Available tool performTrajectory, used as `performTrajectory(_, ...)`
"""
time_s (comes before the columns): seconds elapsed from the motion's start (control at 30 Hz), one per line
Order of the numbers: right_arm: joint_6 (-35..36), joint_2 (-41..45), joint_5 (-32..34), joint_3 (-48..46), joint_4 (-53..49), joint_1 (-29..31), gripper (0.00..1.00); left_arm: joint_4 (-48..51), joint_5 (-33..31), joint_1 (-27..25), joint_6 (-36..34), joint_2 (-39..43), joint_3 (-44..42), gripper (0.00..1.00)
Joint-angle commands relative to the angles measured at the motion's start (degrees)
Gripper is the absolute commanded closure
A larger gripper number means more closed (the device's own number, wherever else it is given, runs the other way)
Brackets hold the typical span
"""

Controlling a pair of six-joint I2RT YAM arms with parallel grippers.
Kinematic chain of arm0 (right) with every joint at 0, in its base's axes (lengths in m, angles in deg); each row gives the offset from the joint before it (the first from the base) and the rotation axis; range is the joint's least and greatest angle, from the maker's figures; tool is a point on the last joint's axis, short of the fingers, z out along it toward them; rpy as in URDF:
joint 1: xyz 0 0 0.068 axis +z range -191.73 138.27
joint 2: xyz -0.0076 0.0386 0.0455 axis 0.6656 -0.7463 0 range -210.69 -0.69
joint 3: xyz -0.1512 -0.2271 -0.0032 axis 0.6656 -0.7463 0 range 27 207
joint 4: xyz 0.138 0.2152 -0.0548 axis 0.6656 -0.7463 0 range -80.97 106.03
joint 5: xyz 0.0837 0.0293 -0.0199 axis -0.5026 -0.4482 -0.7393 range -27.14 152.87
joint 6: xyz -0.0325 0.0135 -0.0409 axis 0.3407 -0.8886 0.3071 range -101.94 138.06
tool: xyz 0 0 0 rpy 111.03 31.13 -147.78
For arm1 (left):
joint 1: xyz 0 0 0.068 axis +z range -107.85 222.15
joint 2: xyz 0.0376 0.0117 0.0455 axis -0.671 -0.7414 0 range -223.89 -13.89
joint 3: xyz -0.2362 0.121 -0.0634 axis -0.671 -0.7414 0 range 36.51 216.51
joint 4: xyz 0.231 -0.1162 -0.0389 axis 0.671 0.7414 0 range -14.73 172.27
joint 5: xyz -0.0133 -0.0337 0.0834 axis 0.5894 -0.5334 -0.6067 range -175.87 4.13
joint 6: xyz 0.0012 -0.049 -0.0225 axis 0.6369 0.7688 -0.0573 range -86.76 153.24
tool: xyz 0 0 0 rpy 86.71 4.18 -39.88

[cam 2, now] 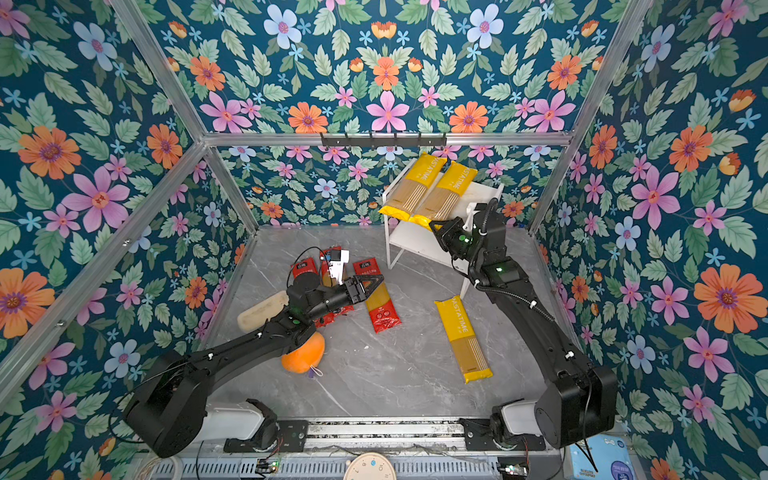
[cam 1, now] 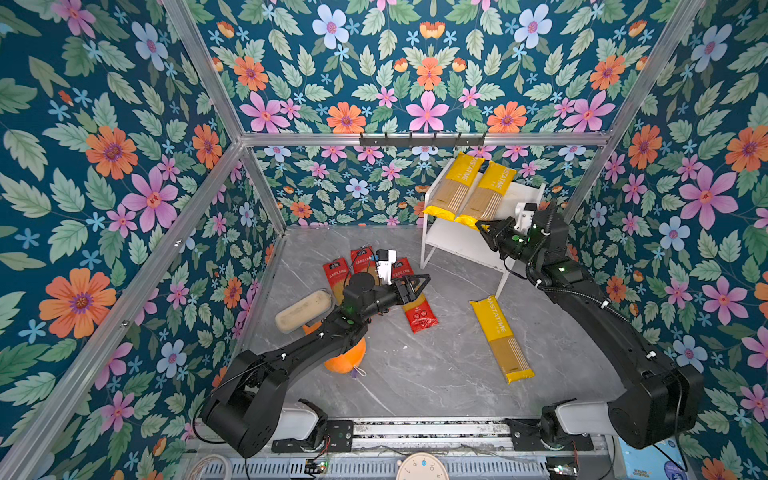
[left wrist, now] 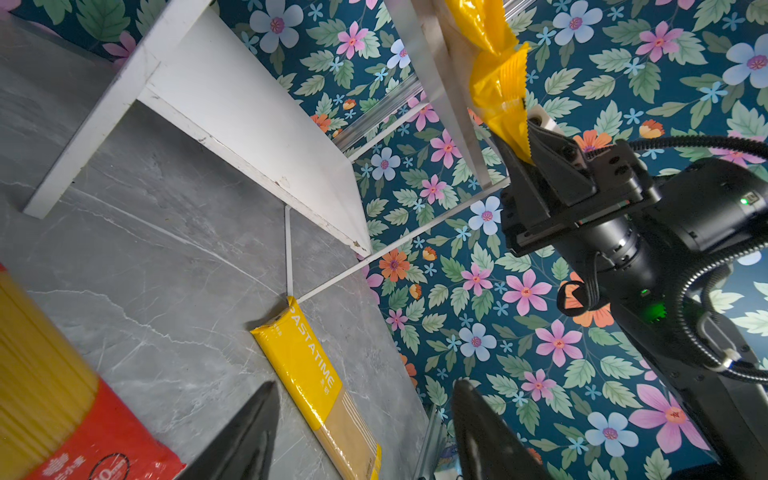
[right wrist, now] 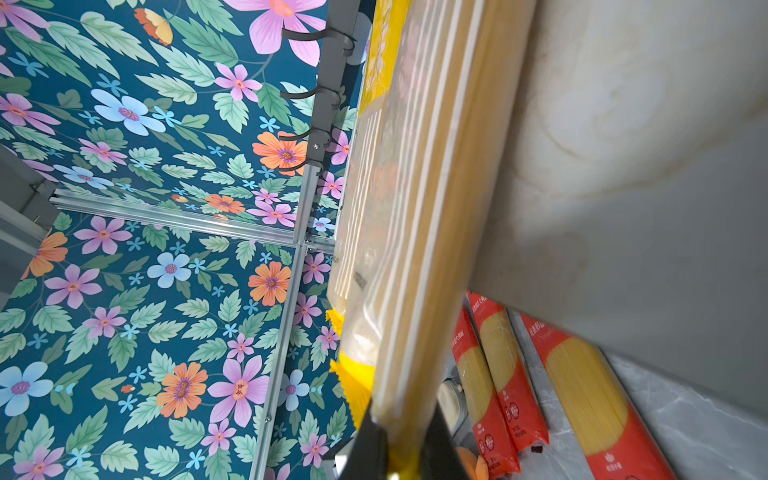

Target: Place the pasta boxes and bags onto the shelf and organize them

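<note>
Two yellow PASTATIME packs (cam 1: pixel 453 187) (cam 1: pixel 487 194) lie side by side on the top board of the white shelf (cam 1: pixel 527 194), their near ends hanging over its front edge. My right gripper (cam 1: pixel 482 226) (right wrist: pixel 401 419) is shut on the near end of the right-hand pack (right wrist: pixel 428 208). A third yellow pack (cam 1: pixel 500 338) (left wrist: pixel 307 357) lies on the floor by the shelf's front leg. Three red-ended packs (cam 1: pixel 417 307) (cam 1: pixel 336 274) (cam 1: pixel 361 255) lie on the floor at left. Well above them hovers my left gripper (cam 1: pixel 419 282) (left wrist: pixel 365 384), open and holding nothing.
A beige loaf-like object (cam 1: pixel 303 309) and an orange plush toy (cam 1: pixel 345 357) lie partly under my left arm. The shelf's lower board (cam 1: pixel 457 241) is bare. A black hook rail (cam 1: pixel 422 140) hangs on the back wall above the shelf.
</note>
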Motion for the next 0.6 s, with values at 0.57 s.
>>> performTrajectory(0.57,6.7,-1.3,-8.1,4.1,-5.0,-2.0,0.63,-2.2,0.1,-0.5,-1.1,-1.4,0.9,0.32)
